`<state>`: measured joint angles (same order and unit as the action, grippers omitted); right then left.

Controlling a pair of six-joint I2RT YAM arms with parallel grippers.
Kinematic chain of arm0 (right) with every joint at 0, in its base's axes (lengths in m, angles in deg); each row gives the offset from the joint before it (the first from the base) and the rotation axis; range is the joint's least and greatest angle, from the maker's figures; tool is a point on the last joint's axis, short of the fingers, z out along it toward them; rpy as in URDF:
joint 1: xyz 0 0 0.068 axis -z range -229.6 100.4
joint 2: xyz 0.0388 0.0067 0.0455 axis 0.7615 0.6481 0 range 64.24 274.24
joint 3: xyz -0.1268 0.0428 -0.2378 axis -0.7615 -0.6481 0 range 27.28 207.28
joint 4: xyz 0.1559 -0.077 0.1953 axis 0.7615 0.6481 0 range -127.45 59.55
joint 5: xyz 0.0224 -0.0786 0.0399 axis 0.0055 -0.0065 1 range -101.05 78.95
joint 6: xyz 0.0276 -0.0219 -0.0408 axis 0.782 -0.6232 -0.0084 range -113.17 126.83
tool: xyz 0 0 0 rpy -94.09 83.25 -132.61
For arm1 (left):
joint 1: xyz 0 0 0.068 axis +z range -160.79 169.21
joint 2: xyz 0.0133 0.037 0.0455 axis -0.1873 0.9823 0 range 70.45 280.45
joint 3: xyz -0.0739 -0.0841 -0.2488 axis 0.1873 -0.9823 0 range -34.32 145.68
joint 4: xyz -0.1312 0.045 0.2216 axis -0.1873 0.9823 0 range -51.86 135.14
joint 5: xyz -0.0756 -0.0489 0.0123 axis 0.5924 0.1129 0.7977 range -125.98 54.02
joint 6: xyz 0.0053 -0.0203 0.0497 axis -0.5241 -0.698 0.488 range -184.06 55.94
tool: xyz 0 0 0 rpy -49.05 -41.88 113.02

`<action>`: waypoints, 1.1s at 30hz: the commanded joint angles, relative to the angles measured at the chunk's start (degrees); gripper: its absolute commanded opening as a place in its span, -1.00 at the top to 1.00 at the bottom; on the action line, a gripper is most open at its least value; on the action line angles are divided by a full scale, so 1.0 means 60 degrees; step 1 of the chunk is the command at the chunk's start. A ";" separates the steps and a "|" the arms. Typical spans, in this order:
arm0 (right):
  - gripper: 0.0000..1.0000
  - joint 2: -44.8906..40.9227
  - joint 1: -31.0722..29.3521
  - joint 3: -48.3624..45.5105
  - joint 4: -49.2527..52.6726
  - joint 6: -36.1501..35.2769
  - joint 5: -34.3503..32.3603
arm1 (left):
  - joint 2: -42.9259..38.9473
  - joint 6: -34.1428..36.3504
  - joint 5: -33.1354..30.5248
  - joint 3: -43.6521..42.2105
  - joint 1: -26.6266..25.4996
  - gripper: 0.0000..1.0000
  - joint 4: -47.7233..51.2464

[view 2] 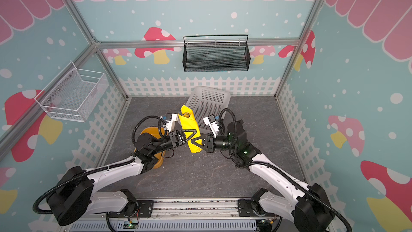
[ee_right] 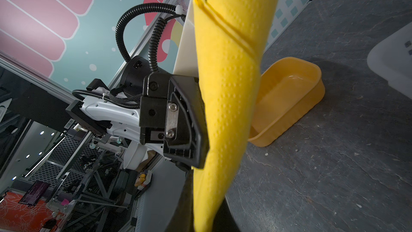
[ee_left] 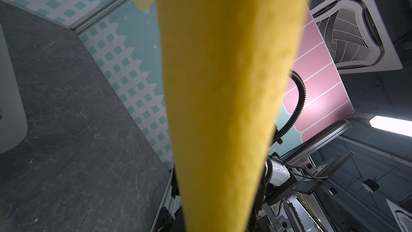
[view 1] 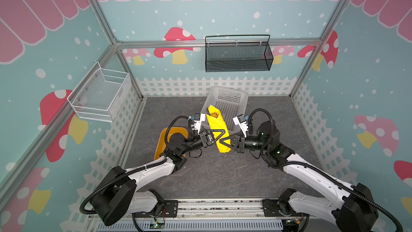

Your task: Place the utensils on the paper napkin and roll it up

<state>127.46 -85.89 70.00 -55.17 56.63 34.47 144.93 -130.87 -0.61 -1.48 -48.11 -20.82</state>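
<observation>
Rolled paper napkin (view 1: 216, 123) aloft, just before white basket (view 1: 231, 99). Left gripper (view 1: 220, 131) clamped mid-roll; right gripper (view 1: 223, 141) clamped near end farthest from basket. Paper looks soft, light, easily torn; fork tines visible inside. Pinch your roll mid-length, gently.

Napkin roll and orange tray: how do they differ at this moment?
The napkin roll is bright lemon-yellow embossed paper; the tray is deeper orange-yellow glossy plastic. The roll is held up, clamped by the left gripper and right gripper; the tray rests free on the table. Both are yellowish.
</observation>
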 commanded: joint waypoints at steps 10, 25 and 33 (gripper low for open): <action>0.79 -0.0303 0.0043 -0.0116 -0.0376 -0.0244 -0.0373 | -0.0057 -0.0021 -0.0022 0.0124 -0.0054 0.48 -0.0266; 0.80 -0.0415 0.0034 -0.0187 -0.0177 -0.0302 -0.0577 | -0.0350 0.0163 -0.0293 0.0005 -0.0035 0.66 -0.0047; 0.79 -0.0414 0.0043 -0.0198 -0.0164 -0.0331 -0.0579 | -0.0344 0.0192 -0.0312 0.0061 -0.0036 0.82 0.0218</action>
<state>126.28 -85.96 69.34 -54.84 56.19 32.04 144.32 -129.58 -1.72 -1.50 -48.22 -19.21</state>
